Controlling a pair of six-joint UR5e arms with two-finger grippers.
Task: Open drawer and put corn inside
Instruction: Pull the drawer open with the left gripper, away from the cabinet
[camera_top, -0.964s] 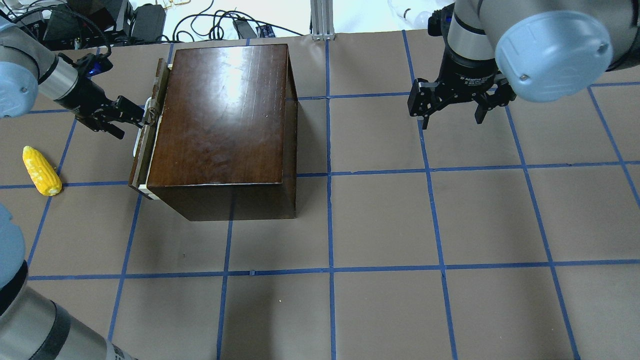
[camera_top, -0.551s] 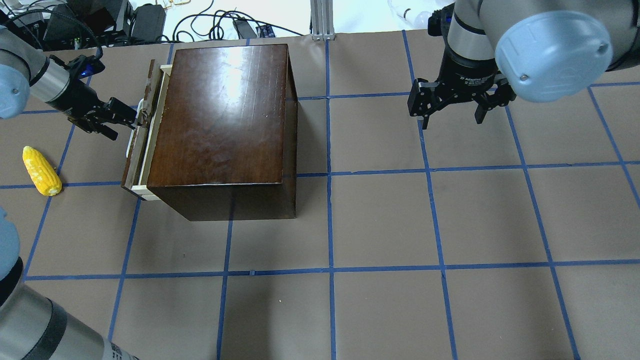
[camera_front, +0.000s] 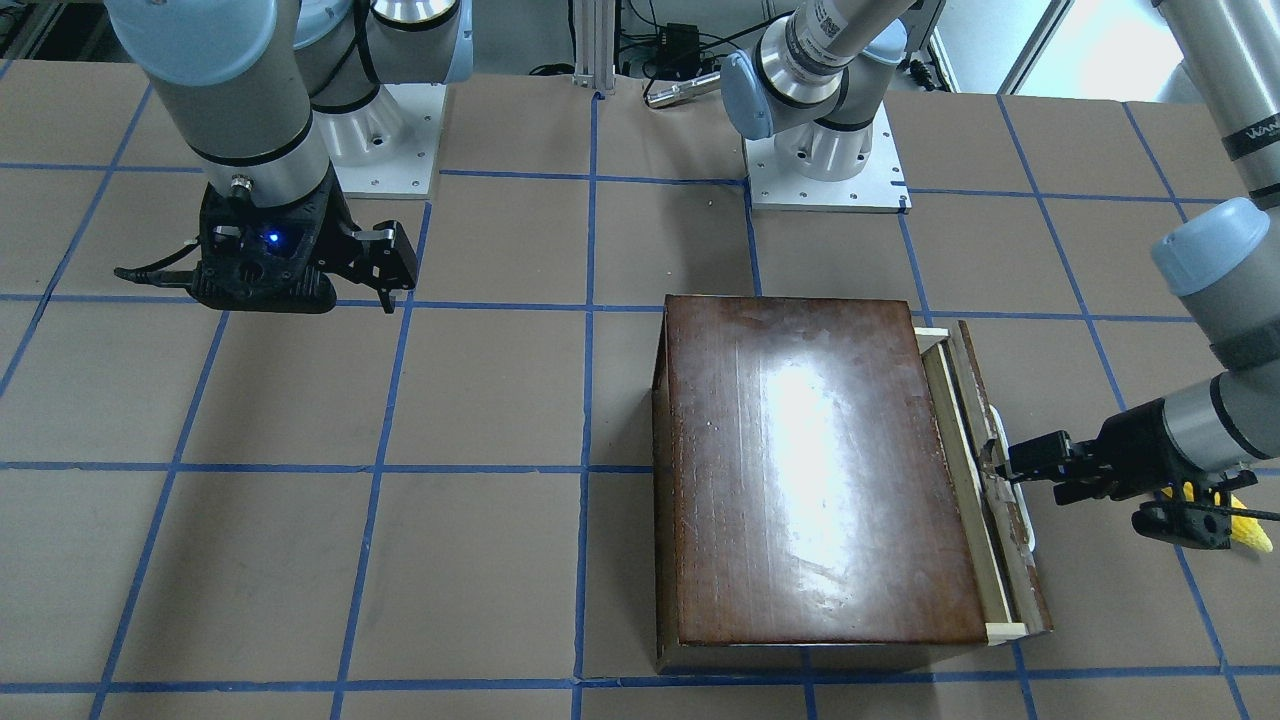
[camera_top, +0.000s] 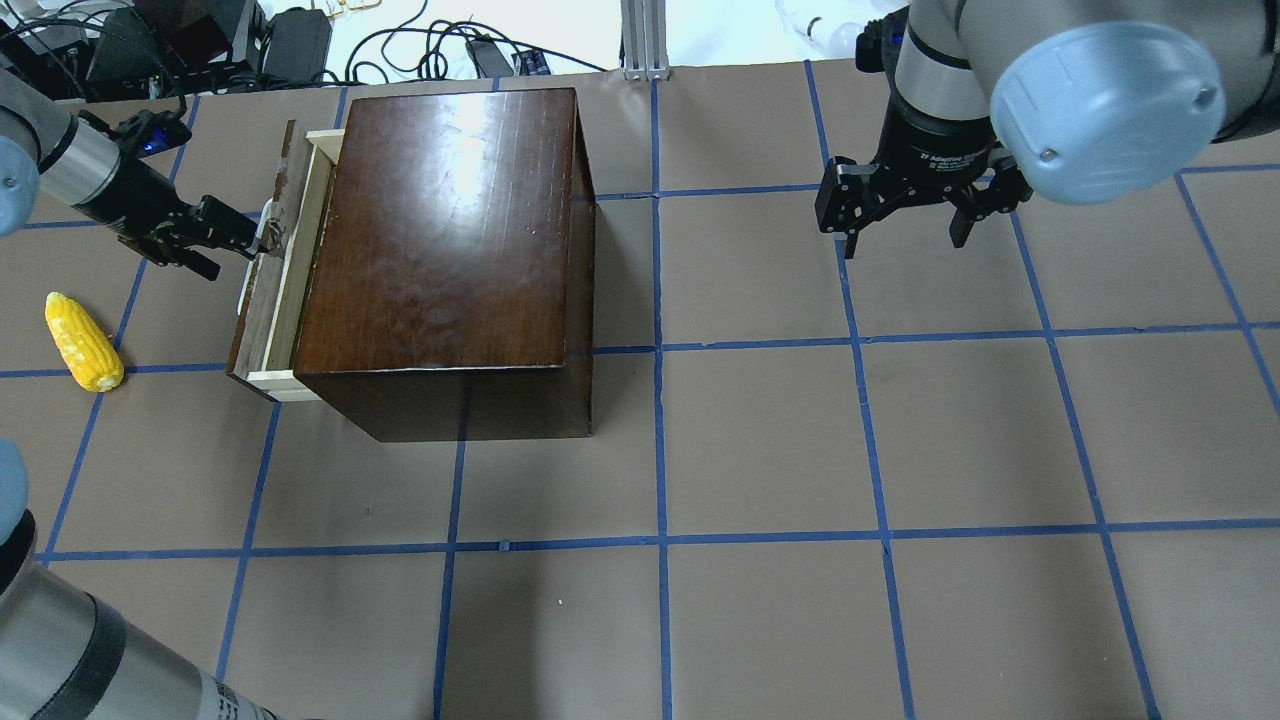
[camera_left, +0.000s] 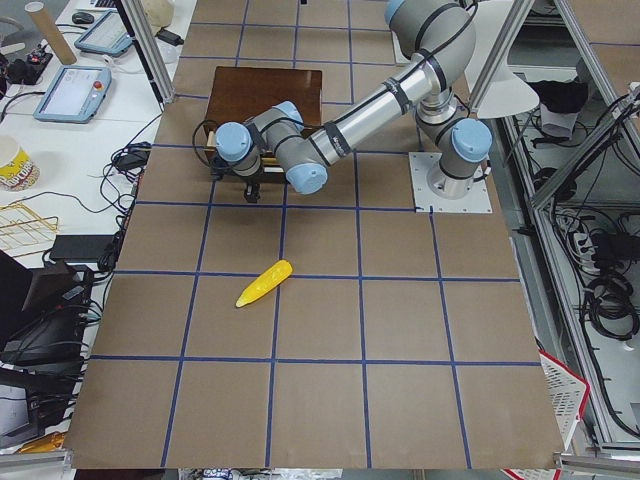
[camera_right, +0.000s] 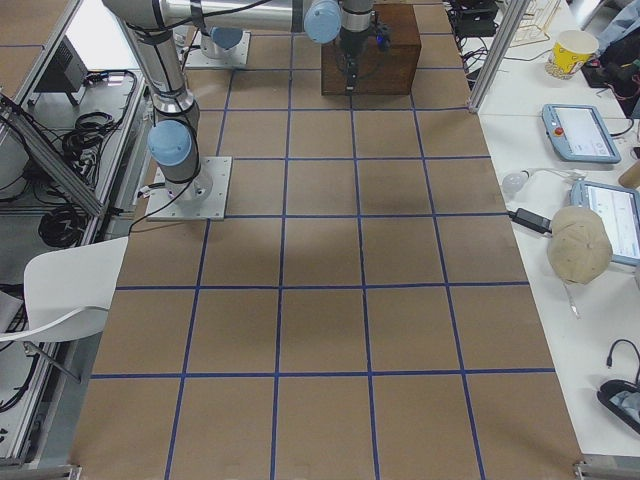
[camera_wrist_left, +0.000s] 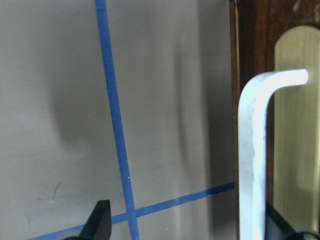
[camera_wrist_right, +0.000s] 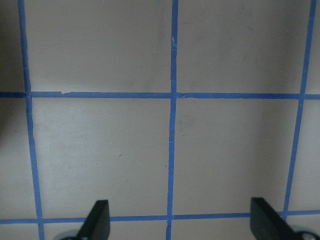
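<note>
Corn (camera_front: 1255, 540) mostly behind left arm (camera_front: 1195, 430)

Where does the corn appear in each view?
Front-facing: corn at right edge, mostly hidden.
Overhead: corn at far left.
Exterior left: corn left of centre.
Exterior right: not visible.
Left wrist: absent.
Right wrist: absent.
Shared landmark: the dark-brown box.

Bright overhead light; glare on box (camera_top: 455, 165) top.

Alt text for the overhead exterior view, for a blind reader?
The left claw is at the handle of the drawer, which sticks partway out of the dark-brown box. The corn lies on the table left of the drawer; the right claw hangs open, holding nothing.
</note>
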